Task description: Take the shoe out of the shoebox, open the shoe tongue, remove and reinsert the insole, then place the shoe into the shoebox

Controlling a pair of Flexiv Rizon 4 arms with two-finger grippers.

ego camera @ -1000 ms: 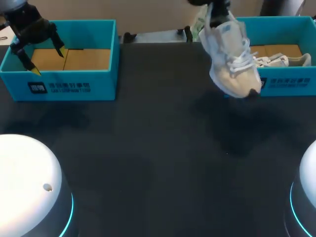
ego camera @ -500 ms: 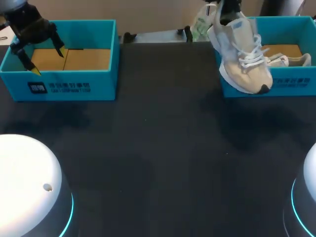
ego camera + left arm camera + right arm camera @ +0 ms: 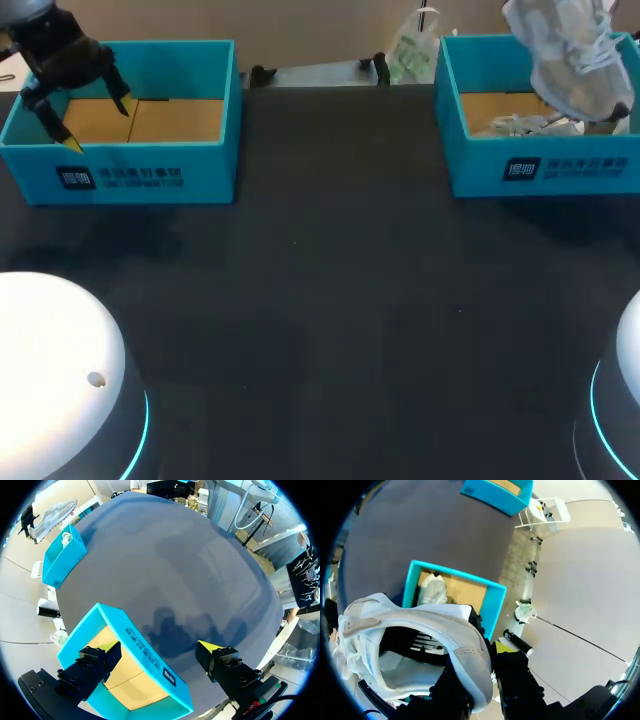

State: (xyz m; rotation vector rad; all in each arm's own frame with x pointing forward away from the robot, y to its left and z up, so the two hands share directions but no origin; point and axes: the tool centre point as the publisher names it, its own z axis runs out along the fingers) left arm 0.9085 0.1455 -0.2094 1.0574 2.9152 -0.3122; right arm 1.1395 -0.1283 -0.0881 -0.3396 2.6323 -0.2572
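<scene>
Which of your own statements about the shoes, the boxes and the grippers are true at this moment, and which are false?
1. The right gripper holds the shoe above the right shoebox. True.
2. The right shoebox is empty. False: a second shoe lies in it.
3. The left gripper is shut on a shoe. False: it is open, over the front wall of the left shoebox.
4. The left shoebox holds no shoe. True.

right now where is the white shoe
In the head view the white shoe hangs in the right gripper at the table's far right, above the right blue shoebox, where a second shoe lies inside.
</scene>
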